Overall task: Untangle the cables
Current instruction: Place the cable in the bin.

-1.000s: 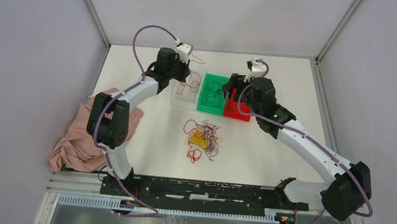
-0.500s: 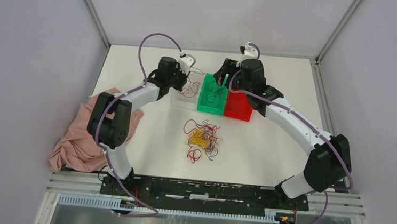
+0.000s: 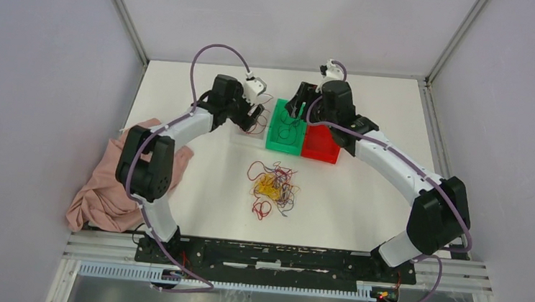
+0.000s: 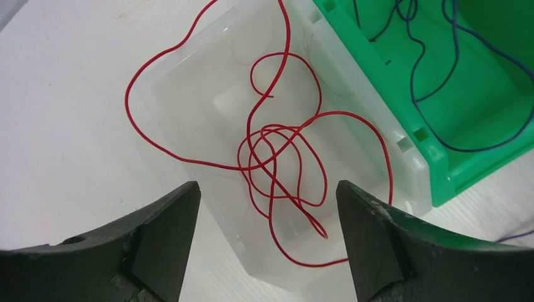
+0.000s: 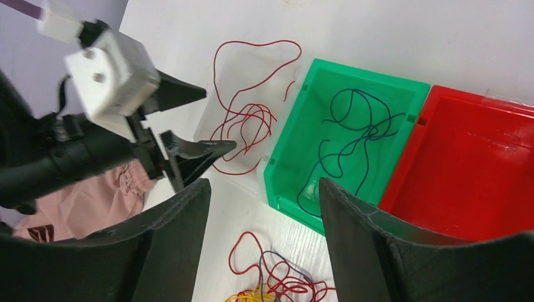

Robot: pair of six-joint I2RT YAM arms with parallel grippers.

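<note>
release done: our left end effector (image 4: 267, 194) just opened, leaving the red cable (image 4: 272, 131) in the clear bin (image 4: 201, 119); right end effector (image 5: 264, 189) open, empty.

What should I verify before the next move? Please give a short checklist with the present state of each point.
1. The left pincer is open and holds nothing: ok.
2. The red cable is fully inside the clear bin: not ok; one loop lies over the rim onto the table.
3. The right pincer is open and holds nothing: ok.
4. The dark blue cables are inside the green bin: ok.
5. The pile of cables is sorted: not ok; red, yellow and dark strands lie tangled.
</note>
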